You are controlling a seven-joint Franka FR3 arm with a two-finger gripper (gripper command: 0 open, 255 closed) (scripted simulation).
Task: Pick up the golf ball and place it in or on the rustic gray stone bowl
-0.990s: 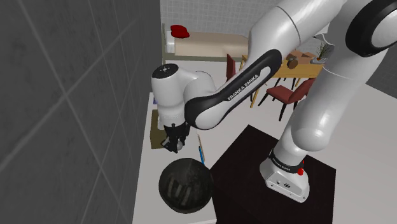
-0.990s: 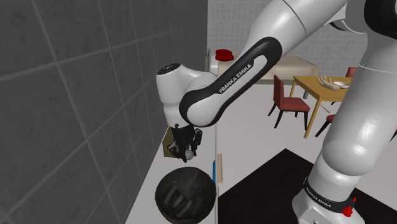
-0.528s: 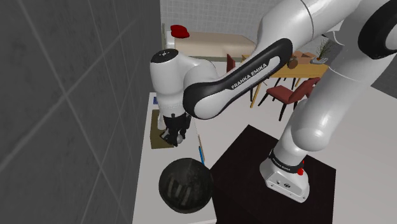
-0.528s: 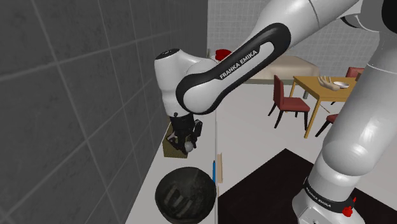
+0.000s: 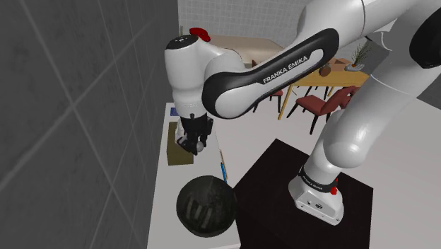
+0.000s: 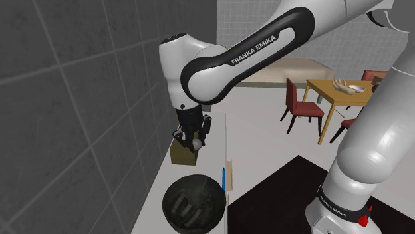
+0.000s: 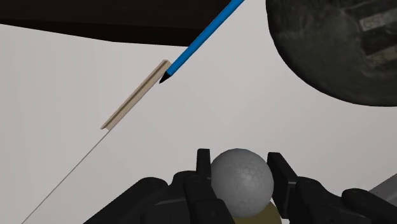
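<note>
Golf ball, grey and dimpled, is clasped between the pincer's 2 black fingers, held above the white desk, near the dark stone bowl and a blue pen.

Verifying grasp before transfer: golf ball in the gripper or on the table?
Held: both black fingers of the gripper clasp the grey dimpled golf ball between them, clear of the white table.

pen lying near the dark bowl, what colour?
The pen is blue with a black tip; it shows best in the wrist view.
</note>
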